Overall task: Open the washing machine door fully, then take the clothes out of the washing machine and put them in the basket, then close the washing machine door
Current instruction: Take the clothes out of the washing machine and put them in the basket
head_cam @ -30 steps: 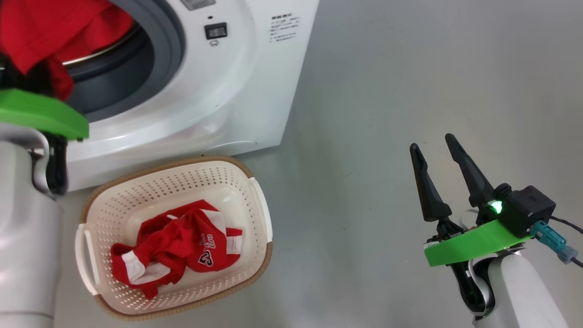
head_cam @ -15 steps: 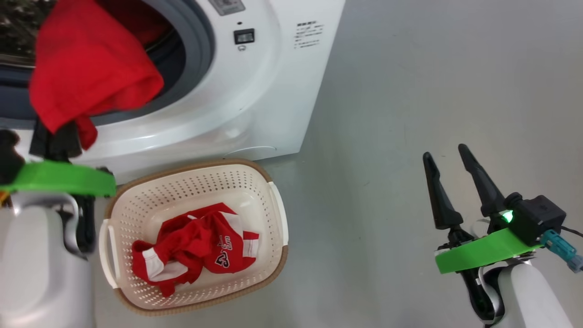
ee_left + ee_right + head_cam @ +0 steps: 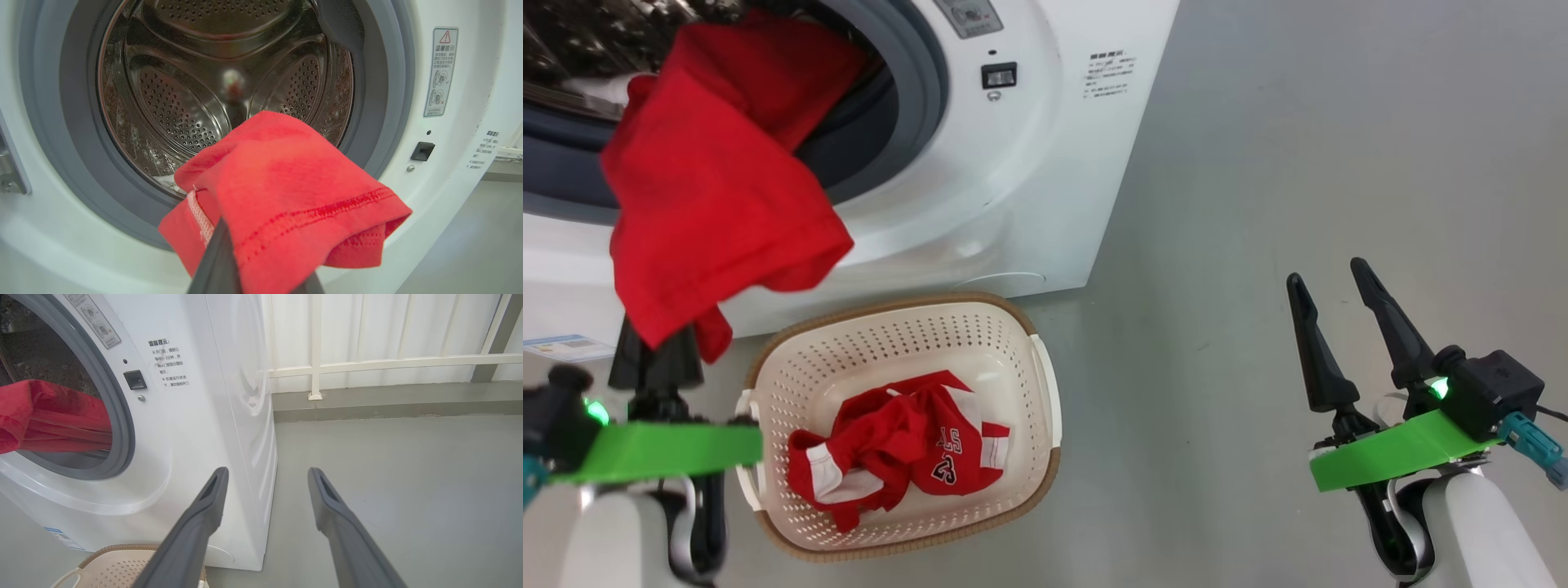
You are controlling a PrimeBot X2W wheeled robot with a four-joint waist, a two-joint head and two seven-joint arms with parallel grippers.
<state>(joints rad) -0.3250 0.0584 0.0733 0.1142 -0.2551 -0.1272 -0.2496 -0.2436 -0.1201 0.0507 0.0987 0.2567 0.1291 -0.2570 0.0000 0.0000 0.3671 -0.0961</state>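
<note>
Black tapered fingers of the right gripper (image 3: 1325,278) stand spread wide with nothing between them, low at the robot's right over bare grey floor (image 3: 1298,122); this floor runs open around that arm as far as the machine's side panel. At the robot's left, the left gripper (image 3: 654,359) is pressed together on a plain bright red fabric garment (image 3: 711,196), which drapes over the finger ends as a loose fold. In the head view its lowest tip shows just beside the basket's rear left corner, outside the rim. The small cream perforated plastic basket with a brown woven-look rim (image 3: 907,304) stands on the floor between the arms, nearer the left one. Its rear edge lies close under the machine's front; whether they touch cannot be told. A crumpled red garment with white trim and printed numbers (image 3: 907,457) lies inside, below the rim, with bare basket floor behind it. Beyond stands the big white front-loading washing machine (image 3: 1045,180), its round mouth open, ringed by a grey rubber gasket (image 3: 380,102) around the steel perforated drum (image 3: 184,102). The held garment overlaps the mouth's lower edge. A small blue label (image 3: 568,347) sits low on the front. Farthest, a white railing (image 3: 367,363) lines the wall.
</note>
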